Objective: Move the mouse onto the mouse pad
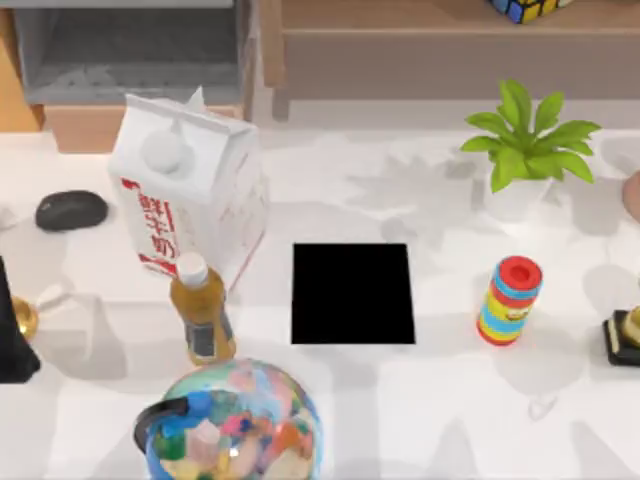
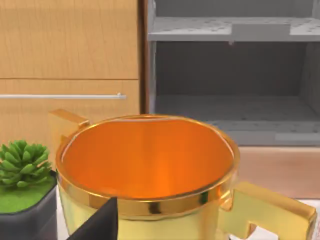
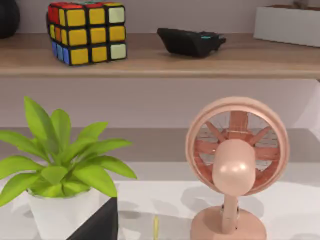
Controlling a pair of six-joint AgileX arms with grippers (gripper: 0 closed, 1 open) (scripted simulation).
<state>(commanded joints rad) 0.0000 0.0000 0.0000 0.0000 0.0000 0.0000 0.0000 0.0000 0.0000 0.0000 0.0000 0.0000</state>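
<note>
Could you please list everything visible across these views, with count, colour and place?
mouse: 1, dark grey, far left of table
mouse pad: 1, black, table centre
milk carton: 1, white and red, between mouse and pad
tea bottle: 1, amber, white cap, in front of carton
globe: 1, multicoloured, front edge
ring stack: 1, striped, red top, right of pad
leafy plant: 1, green, white pot, right rear
puzzle cube: 1, multicoloured, back shelf
fan: 1, pink, beside the plant
gold cup: 1, gold, close to left wrist camera
succulent: 1, green, dark pot, beside cup
left arm: 1, black, left edge
</note>
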